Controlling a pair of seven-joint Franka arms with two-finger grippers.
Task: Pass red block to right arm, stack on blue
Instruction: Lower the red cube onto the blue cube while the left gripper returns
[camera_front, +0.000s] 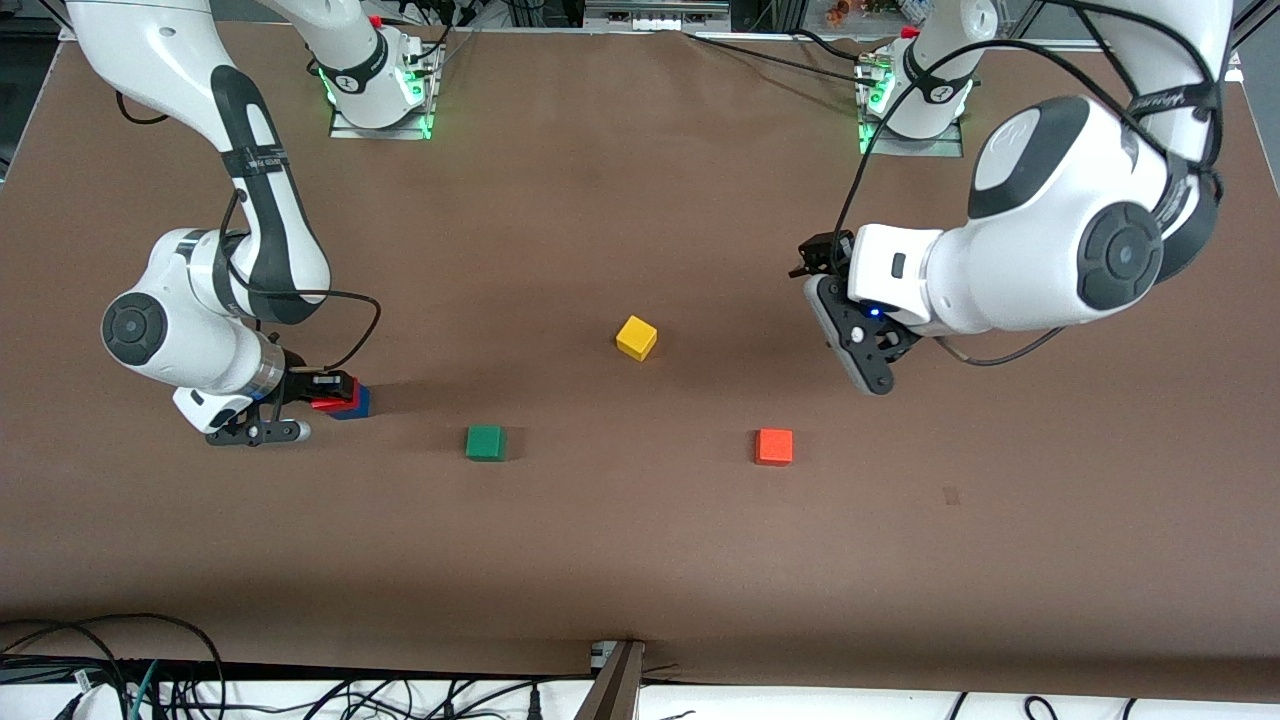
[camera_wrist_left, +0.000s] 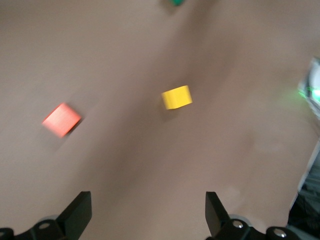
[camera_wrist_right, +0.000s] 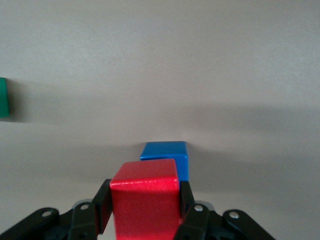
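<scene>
The right hand (camera_wrist_right: 145, 210) grips the red block (camera_wrist_right: 145, 202) just above the blue cube (camera_wrist_right: 167, 156).

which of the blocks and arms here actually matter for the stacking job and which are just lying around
In the job:
- red block, gripped by the right gripper
- blue block, just under the red one
- left gripper, fingers open, moving over the table near its own arm's end

Lying about:
- yellow block
- green block
- orange block
</scene>
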